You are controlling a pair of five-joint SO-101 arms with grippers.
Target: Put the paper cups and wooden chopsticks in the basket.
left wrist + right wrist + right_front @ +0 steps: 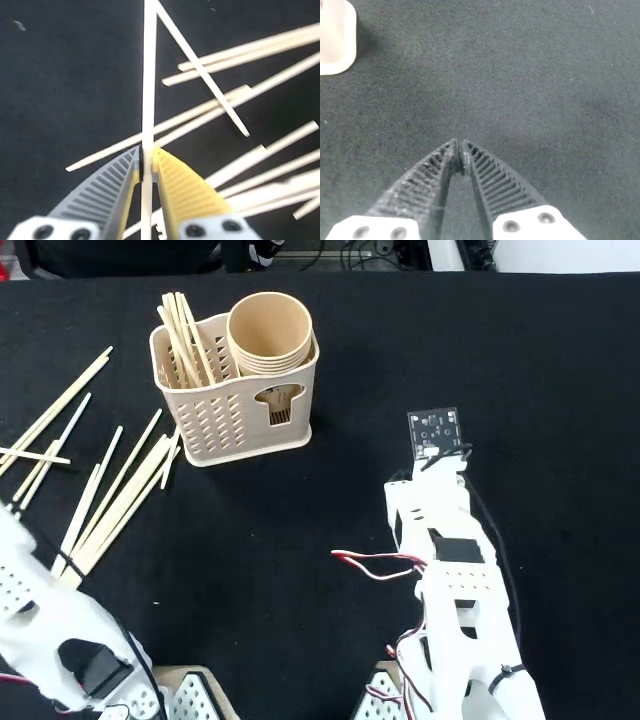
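Left end effector point(146, 156) pinches one chopstick point(148, 75) above the loose sticks point(120, 495) left of the basket point(240, 420). Right end effector point(458, 149), clenched empty, sits over open surface point(540, 370) right of it.

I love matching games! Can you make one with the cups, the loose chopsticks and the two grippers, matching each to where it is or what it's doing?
Things:
1. paper cups
2. loose chopsticks
3. left gripper
4. right gripper

Places or states:
A. shut on nothing, over the bare table
B. stacked inside the basket
C. shut on one chopstick
D. lying on the table beside the basket

Pairs: 1-B, 2-D, 3-C, 4-A
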